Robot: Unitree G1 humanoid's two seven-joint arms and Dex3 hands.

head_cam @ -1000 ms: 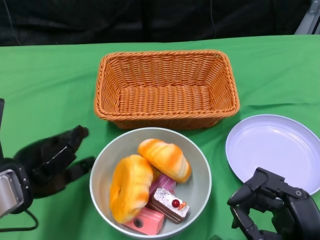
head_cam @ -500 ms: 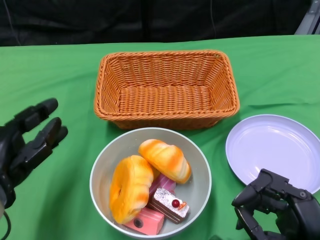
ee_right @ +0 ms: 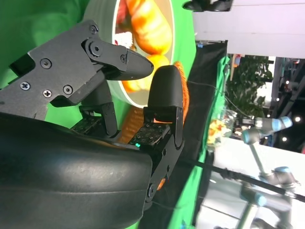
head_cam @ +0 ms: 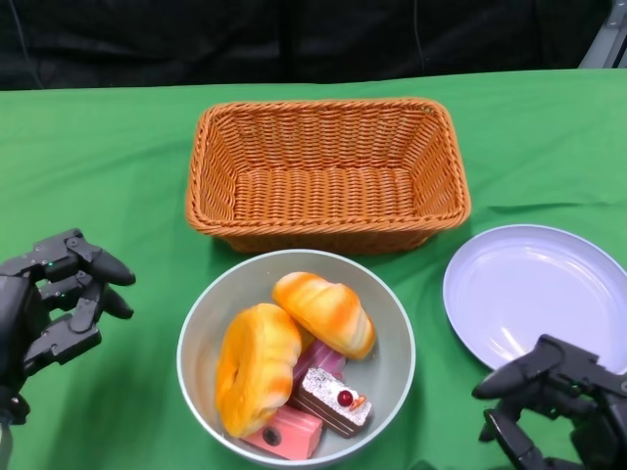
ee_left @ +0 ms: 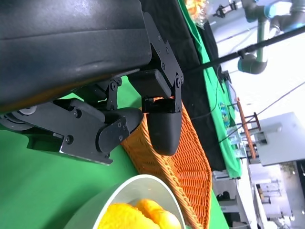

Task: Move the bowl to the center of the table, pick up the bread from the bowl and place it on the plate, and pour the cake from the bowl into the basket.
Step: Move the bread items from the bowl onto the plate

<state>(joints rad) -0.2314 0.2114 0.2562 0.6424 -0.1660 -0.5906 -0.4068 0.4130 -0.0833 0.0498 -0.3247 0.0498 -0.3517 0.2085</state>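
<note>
Left hand: your left hand [head_cam: 54, 305] hangs over the green table [head_cam: 118, 166] near its left edge, fingers [head_cam: 103, 269] bent and spread apart with nothing between them; in the left wrist view the fingers [ee_left: 162, 124] also hold nothing.
Right hand: your right hand [head_cam: 554, 397] sits at the near right corner of the table, fingers [head_cam: 509, 377] apart and bent, nothing in them; the right wrist view shows the same fingers [ee_right: 164, 93] gripping nothing.
Bowl: the grey bowl [head_cam: 392, 323] stands near the table's front edge, about midway between your two hands and touched by neither.
Bread: two orange-and-cream bread pieces lie inside the bowl, the larger bread [head_cam: 255, 367] along its left side, the smaller bread [head_cam: 323, 311] leaning towards the far right and touching the larger one.
Cake: a pink cake slice [head_cam: 284, 433] lies at the bowl's near rim; a chocolate cake slice [head_cam: 331, 399] with white top and a red berry rests just right of it, only the pink one partly under the bread.
Basket: the orange wicker basket [head_cam: 328, 230] sits just beyond the bowl, towards the table's middle.
Plate: the pale lilac plate [head_cam: 534, 294] lies by the right edge, just beyond your right hand, apart from the bowl.
</note>
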